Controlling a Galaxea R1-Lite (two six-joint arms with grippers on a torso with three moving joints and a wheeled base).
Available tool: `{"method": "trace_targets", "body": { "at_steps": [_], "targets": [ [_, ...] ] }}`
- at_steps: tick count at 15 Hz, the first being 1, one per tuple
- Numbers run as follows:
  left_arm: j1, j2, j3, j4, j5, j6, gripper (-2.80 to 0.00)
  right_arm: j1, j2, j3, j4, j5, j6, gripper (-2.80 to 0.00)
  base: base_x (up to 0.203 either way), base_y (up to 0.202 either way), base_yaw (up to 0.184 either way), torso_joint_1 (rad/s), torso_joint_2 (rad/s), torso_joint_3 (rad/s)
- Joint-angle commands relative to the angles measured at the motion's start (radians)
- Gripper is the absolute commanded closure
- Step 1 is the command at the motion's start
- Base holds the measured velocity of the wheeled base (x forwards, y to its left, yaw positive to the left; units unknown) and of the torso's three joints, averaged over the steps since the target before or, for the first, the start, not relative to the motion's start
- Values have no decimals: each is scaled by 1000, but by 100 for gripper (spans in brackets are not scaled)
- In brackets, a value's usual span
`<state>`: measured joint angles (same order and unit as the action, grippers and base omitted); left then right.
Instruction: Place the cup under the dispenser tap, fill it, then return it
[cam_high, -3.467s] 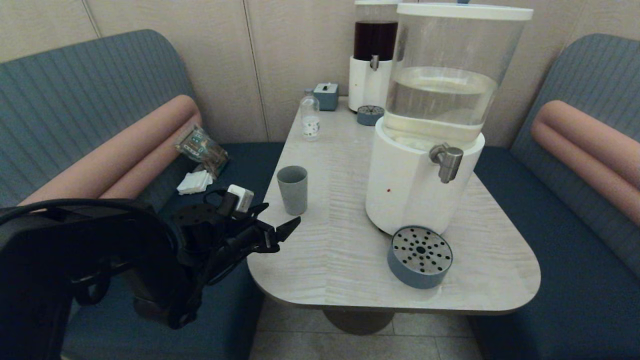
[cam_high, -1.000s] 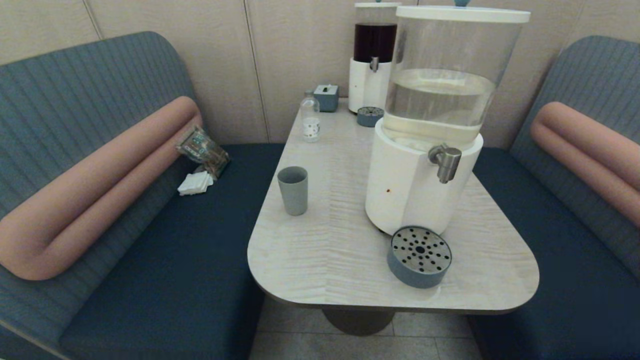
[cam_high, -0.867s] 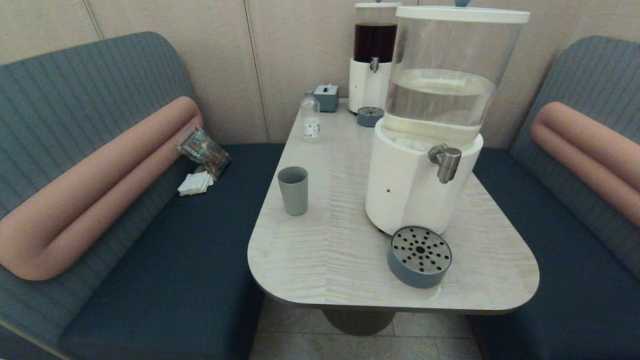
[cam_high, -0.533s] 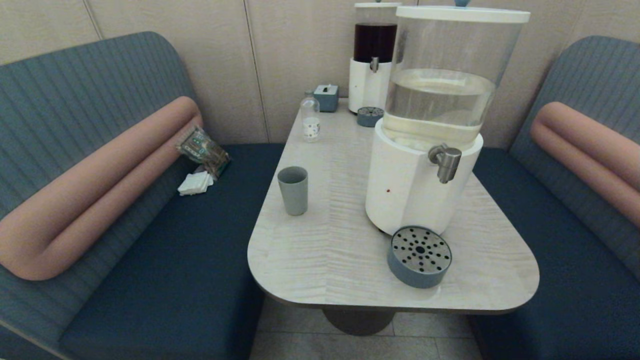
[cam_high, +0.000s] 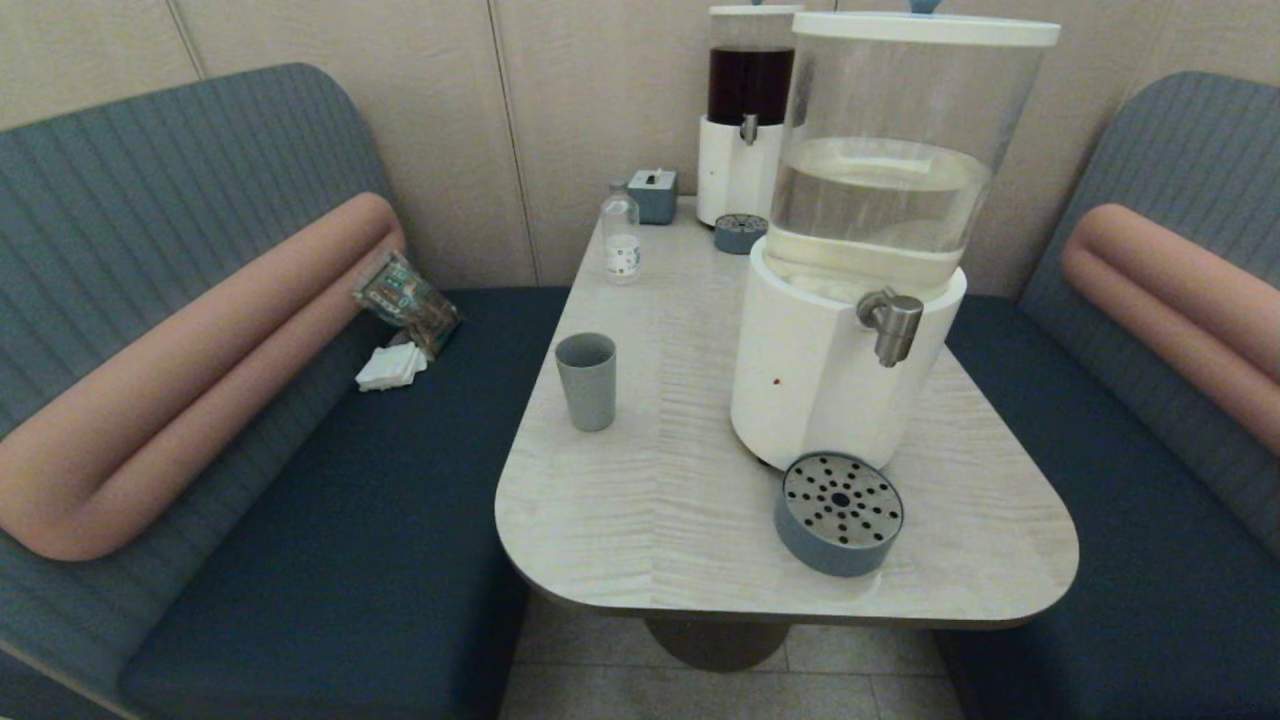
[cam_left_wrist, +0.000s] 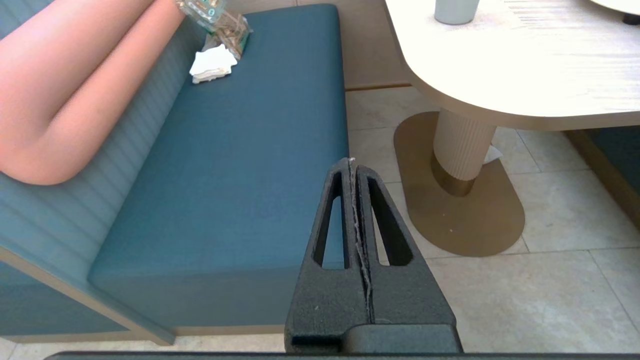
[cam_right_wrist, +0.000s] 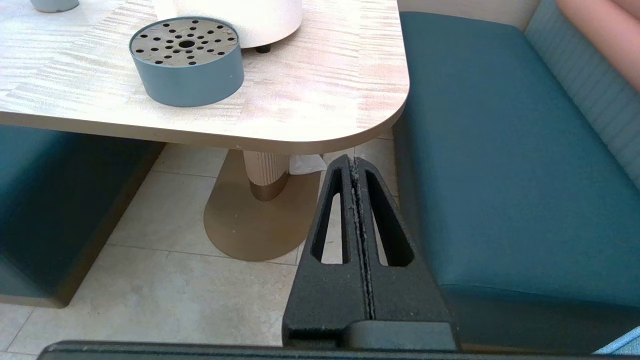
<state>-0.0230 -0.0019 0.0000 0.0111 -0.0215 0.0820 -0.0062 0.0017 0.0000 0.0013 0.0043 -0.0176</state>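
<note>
The cup (cam_high: 586, 380) stands upright on the counter (cam_high: 680, 560), well to the left of the large dispenser (cam_high: 850, 330) and apart from it. The dispenser tap (cam_high: 893, 322) juts from that dispenser's white base, with the perforated drip tray (cam_high: 838, 513) on the counter below it. Both arms hang low, off the counter's near edge: the left gripper (cam_left_wrist: 353, 167) over the bench seat (cam_left_wrist: 240, 165), the right gripper (cam_right_wrist: 354, 164) near the pedestal, each with jaws pressed together on nothing.
</note>
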Motion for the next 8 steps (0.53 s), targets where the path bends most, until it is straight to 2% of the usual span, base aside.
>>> {"method": "trace_targets", "body": {
  "at_steps": [1, 8],
  "targets": [
    [0, -1, 0, 0, 0, -1, 0, 0, 1, 2, 0, 0, -1, 0, 0, 0, 0, 0, 0, 0],
    [0, -1, 0, 0, 0, 0, 0, 0, 1, 2, -1, 0, 9, 0, 0, 0, 0, 0, 0, 0]
  ]
}}
